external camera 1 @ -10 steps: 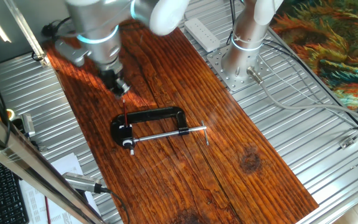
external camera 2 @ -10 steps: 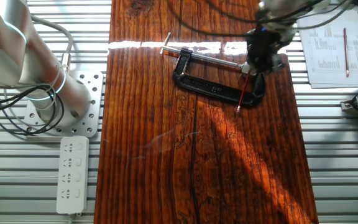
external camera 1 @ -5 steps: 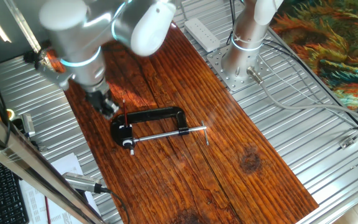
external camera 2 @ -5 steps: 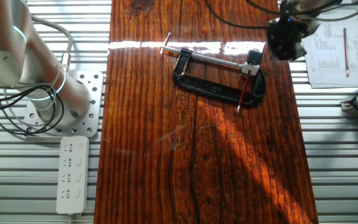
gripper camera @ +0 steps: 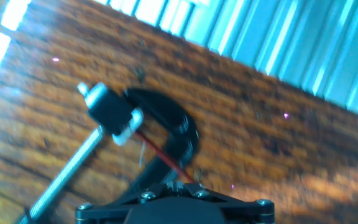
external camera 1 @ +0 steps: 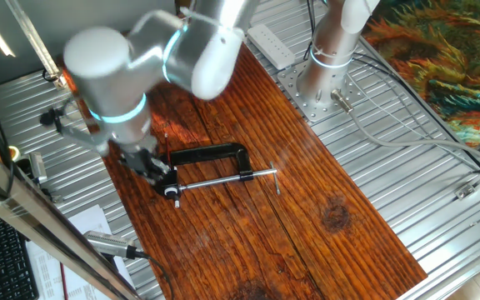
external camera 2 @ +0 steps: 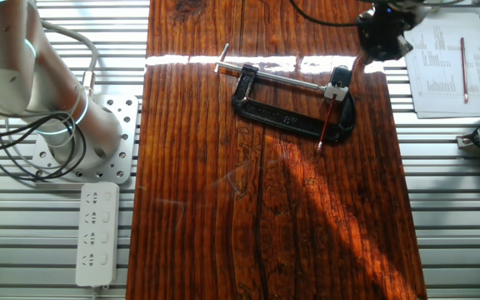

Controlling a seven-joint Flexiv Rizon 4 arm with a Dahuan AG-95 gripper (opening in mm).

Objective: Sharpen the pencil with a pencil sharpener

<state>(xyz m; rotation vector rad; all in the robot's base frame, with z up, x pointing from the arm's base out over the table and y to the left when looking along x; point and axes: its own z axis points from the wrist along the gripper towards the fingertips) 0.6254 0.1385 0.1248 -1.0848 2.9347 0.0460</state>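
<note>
On the wooden table (external camera 2: 190,208), the clamp (external camera 2: 286,112) lies with its screw rod (external camera 2: 277,77) running toward the pencil sharpener (external camera 2: 337,83), pinned at its right end. The pencil (external camera 2: 326,122) sticks out of the sharpener, slanting over the clamp's frame. It is light, thin and likely brittle, so the safest hold looks to be mid-shaft, squeezed gently. The tool (external camera 2: 382,37) hovers just right of the sharpener, holding nothing; its fingers are closed.
</note>
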